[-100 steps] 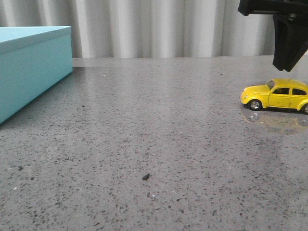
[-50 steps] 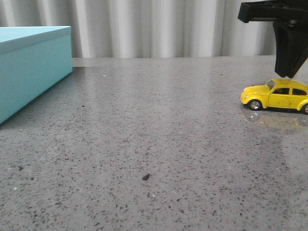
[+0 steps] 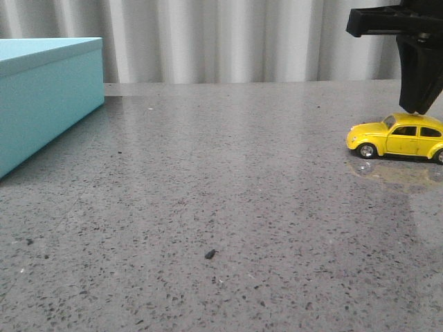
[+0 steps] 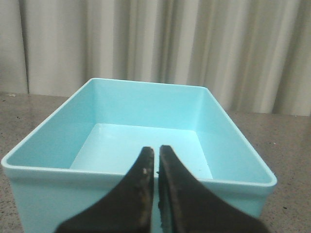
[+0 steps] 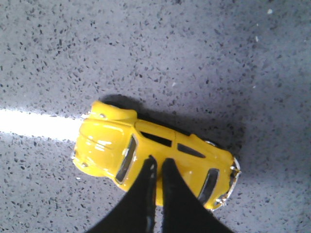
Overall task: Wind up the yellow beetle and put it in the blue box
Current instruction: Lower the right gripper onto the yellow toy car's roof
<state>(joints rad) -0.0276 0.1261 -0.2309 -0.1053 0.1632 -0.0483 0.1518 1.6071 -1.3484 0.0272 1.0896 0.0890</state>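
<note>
Speckled grey counter (image 3: 208, 207) carries the yellow beetle (image 3: 396, 137) directly beneath the clenched, empty right claw (image 3: 417, 109), tips at its roof.

The black right gripper (image 3: 418, 109) is lower than a second ago: its closed, pointed fingertips, then hanging clear above and a little to the left of the middle of the roof of the small bright yellow toy Beetle car (image 3: 397, 137), now sit right at the top of the roof. It has also shifted slightly, so the tip is over the middle of the roof, and its black crossbar sits lower in the front view. In the right wrist view the fingers, pressed together, overlap the car's roof (image 5: 155, 158).
</note>
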